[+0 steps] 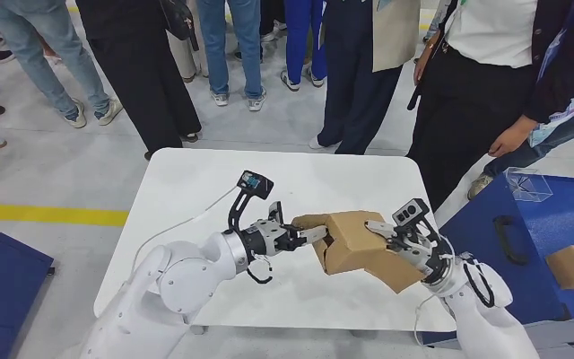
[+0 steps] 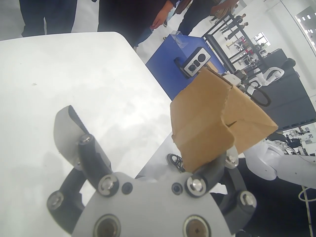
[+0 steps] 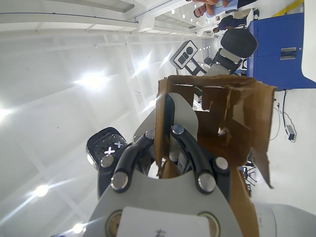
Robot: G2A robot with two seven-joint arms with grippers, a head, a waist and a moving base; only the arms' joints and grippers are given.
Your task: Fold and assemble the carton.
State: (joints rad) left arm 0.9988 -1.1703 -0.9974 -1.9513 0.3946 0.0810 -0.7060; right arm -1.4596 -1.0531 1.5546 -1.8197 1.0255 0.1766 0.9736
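The white surface (image 1: 179, 179) (image 2: 74, 75) lies under both sets of jaws, and the brown carton (image 1: 359, 247) (image 2: 209, 119) (image 3: 222, 114) hangs in the air between them, off the surface and out toward its edge on the right arm's side. It looks already opened into a box shape, with its end toward the right jaws open and ragged. The step in hand seems to be closing the end that faces the left jaws. The left arm (image 1: 188, 274) is held high and stretched over the surface. The right arm (image 1: 475, 296) comes in from the opposite side, with its wrist tipped up so that the carton's hollow opens toward it. The right jaws are pinching one side panel (image 3: 160, 124) of the carton, with one finger (image 3: 182, 117) inside the box and the other (image 3: 138, 146) outside. The left jaws are spread wide. One finger (image 2: 71, 129) is free over the bare surface and the other (image 2: 212, 166) touches the lower corner of a flap (image 1: 309, 224) (image 2: 202, 144). The next move probably calls for that finger to push the flap inward against the box while the right jaws hold the panel firm. A slack pinch would let the carton swing away from the push.
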